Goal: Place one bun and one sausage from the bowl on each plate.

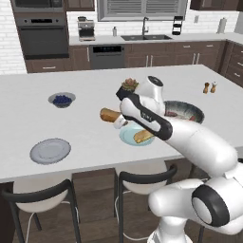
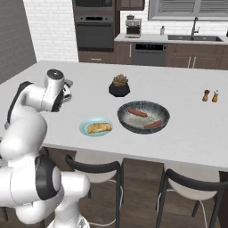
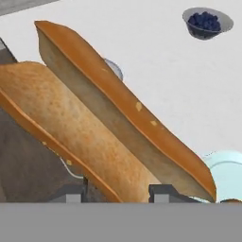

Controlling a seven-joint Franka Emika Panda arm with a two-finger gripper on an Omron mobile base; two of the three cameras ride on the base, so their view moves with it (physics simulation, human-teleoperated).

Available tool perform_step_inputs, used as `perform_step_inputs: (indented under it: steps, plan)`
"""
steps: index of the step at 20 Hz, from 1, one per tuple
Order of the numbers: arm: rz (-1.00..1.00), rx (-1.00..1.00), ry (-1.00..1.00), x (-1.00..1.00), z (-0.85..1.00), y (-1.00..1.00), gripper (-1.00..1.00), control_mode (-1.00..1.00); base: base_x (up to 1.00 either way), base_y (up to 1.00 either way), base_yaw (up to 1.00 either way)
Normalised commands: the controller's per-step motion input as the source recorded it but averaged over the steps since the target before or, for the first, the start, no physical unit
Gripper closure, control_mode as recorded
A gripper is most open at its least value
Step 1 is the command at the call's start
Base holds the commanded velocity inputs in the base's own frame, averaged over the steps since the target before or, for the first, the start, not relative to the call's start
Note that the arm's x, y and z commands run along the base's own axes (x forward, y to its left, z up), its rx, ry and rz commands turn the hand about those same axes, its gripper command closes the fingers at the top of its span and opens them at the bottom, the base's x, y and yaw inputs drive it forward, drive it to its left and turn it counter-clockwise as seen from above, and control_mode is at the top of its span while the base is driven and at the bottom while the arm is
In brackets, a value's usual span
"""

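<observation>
The claw (image 3: 118, 191) is clenched on a split bun (image 1: 110, 115), holding it in the air above the white table (image 1: 90, 152), between the two plates. In the hand view the bun (image 3: 94, 127) lies lengthwise across the picture, its cut open along the top, with the two dark fingertips (image 3: 71, 193) rising at its near end.

The pale teal-blue plate (image 1: 127, 137) sits near the table's front edge, just beside the held bun, and already carries another bun (image 2: 99, 128). The right base view shows that plate (image 2: 84, 129) just left of the large dark-grey bowl (image 2: 143, 116), close but not touching. Inside the bowl lie two sausages (image 2: 137, 112), one toward the far side and one toward the near right side (image 2: 153, 124).

The grey plate (image 1: 50, 151) lies bare near the front edge, toward the table's left end, well apart from the teal-blue one. Behind it, farther from the front edge, stands a small grey bowl of blue berries (image 1: 61, 99). A black faceted pot with a plant (image 2: 119, 86) stands behind the large bowl, and salt and pepper shakers (image 2: 210, 95) stand toward the table's right end.
</observation>
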Motion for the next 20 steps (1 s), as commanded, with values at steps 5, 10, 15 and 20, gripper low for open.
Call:
perform_step_inputs:
  steps: [5,10,15,20]
  plan:
    - [0.36,-0.03,0.08,0.01,-0.40,1.00,1.00,-1.00,0.00,0.00,0.00]
    - [0.22,-0.07,0.01,0.47,-0.50,1.00,1.00,-1.00,0.00,0.00,0.00]
    - [0.03,-0.15,0.03,0.76,-0.37,0.91,1.00,-1.00,0.00,0.00,0.00]
    - [0.01,-0.11,0.03,0.18,-0.24,0.48,1.00,-1.00,0.00,0.00,0.00]
